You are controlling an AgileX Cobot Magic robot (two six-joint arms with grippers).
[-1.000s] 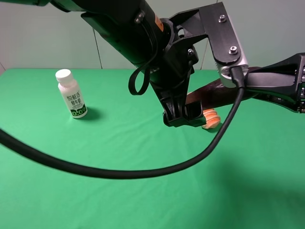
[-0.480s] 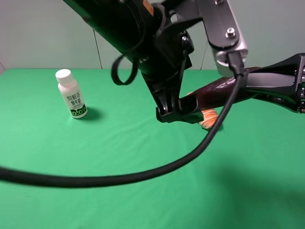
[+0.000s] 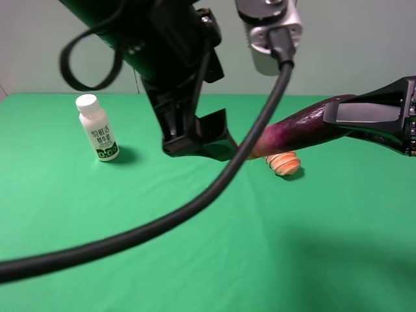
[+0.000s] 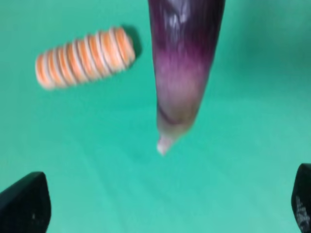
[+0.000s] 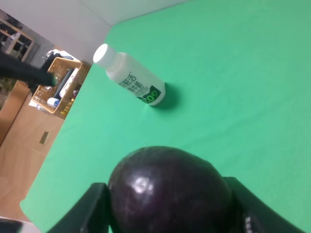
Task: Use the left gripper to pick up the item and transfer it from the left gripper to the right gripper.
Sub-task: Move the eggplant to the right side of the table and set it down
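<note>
The eggplant (image 3: 296,127) hangs above the green table, its pale tip pointing left. My right gripper (image 3: 364,116) is shut on its dark purple end, and the right wrist view shows that end (image 5: 170,191) between the dark fingers (image 5: 95,204). My left gripper (image 3: 198,135) is open and empty, just left of the tip and apart from it. In the left wrist view the eggplant's tip (image 4: 183,73) hangs free ahead of the open gripper (image 4: 163,206), with only the fingertips (image 4: 24,204) showing at the frame's corners.
An orange ridged loaf (image 3: 284,162) lies on the table under the eggplant and also shows in the left wrist view (image 4: 85,56). A white bottle with a green label (image 3: 97,128) stands at the far left and also shows in the right wrist view (image 5: 131,80). A thick black cable (image 3: 195,205) loops across the front.
My left gripper has let go of the eggplant and moved left and up, away from its tip. The eggplant stays held in the right gripper, which has not moved.
</note>
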